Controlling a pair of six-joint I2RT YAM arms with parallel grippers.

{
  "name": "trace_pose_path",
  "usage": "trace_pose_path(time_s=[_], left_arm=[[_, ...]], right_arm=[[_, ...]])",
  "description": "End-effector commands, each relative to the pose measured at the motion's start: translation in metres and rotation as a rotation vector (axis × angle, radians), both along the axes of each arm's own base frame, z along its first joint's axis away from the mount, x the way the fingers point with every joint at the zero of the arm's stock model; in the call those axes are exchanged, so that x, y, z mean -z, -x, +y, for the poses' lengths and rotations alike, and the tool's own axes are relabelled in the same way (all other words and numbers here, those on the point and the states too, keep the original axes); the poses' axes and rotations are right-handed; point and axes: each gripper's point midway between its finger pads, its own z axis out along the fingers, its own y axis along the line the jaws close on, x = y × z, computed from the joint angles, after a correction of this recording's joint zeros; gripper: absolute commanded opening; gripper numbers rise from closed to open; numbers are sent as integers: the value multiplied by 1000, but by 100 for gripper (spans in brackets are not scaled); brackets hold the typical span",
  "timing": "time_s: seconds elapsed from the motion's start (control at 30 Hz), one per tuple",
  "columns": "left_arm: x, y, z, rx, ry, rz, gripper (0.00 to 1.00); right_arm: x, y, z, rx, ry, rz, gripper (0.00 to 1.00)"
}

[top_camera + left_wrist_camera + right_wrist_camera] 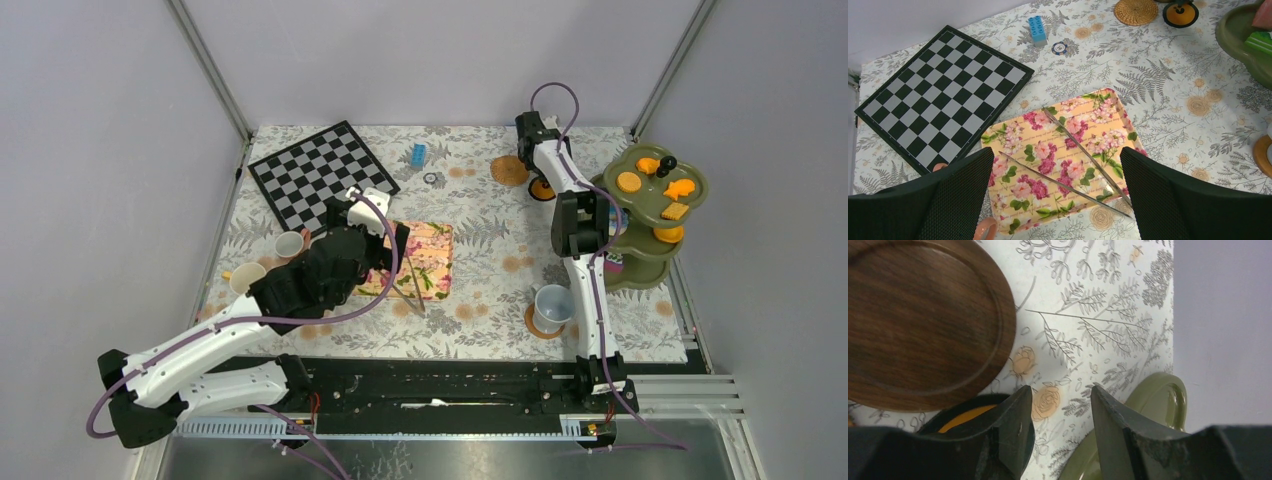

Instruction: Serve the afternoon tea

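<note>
In the left wrist view, the left gripper [1055, 155] stands wide, with nothing between its black fingers [948, 200]. Just ahead of them lies a rectangular yellow tray printed with pink roses [1098, 107], and thin metal tongs [1083, 150] rest on it. A black-and-white chequered board [943, 95] sits ahead to the left. A round orange coaster with a black rim [1180, 14] is far ahead to the right.

In the right wrist view, the right gripper [1059, 390] has its jaws partly parted and holds nothing; only the fern-printed tablecloth [1088, 315] shows in the gap. The orange coaster peeks out just left of the left finger. A round dark-brown wooden coaster with a raised rim [923, 320] lies ahead to the left. The rim of an olive-green tiered stand [1158, 400] is just right of the right finger.

In the top view, a grey-blue mug [552, 303] stands on a flat round brown mat [535, 328], well behind the right gripper. Small orange and yellow pastries [628, 182] lie on the stand to that gripper's right. A tan mug [290, 243] and a cream mug [245, 277] stand left of the left gripper.
</note>
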Motion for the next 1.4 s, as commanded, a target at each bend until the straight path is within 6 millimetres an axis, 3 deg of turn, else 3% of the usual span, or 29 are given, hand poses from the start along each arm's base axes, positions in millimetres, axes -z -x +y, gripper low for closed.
trace_pose_path(time_s=[0.0, 0.1, 0.2, 0.4, 0.47, 0.5, 0.57, 0.6, 0.73, 1.0, 1.2, 1.37], left_arm=[[-4, -4, -6, 10, 25, -16, 99], [-3, -5, -6, 10, 23, -13, 99], [-2, -6, -6, 11, 24, -9, 99], [-3, -6, -6, 15, 31, -8, 99], [-3, -6, -7, 18, 32, -6, 99], [-3, -6, -7, 20, 33, -5, 99], [-3, -5, -8, 25, 37, -3, 99], [-4, -5, -9, 30, 39, -2, 99], [-4, -4, -11, 43, 48, 1, 99], [-8, -2, -7, 36, 60, -8, 99], [-6, -2, -8, 41, 59, -3, 99], [-8, -1, -9, 48, 63, -1, 99]], right_arm=[[6, -16, 9, -50, -32, -19, 55], [13, -19, 23, -92, -116, -14, 55], [21, -9, 43, -123, -221, 24, 55], [28, 41, 95, -186, -439, 135, 56], [11, 59, 113, -206, -514, 111, 56], [16, 68, 120, -204, -549, 110, 58], [4, 79, 135, -222, -643, 61, 65], [-7, 80, 139, -229, -676, 26, 70], [-21, 78, 150, -253, -729, 0, 80], [-8, 89, 206, -398, -835, 95, 99], [9, 108, 210, -435, -775, 170, 100], [28, 132, 187, -386, -673, 261, 100]])
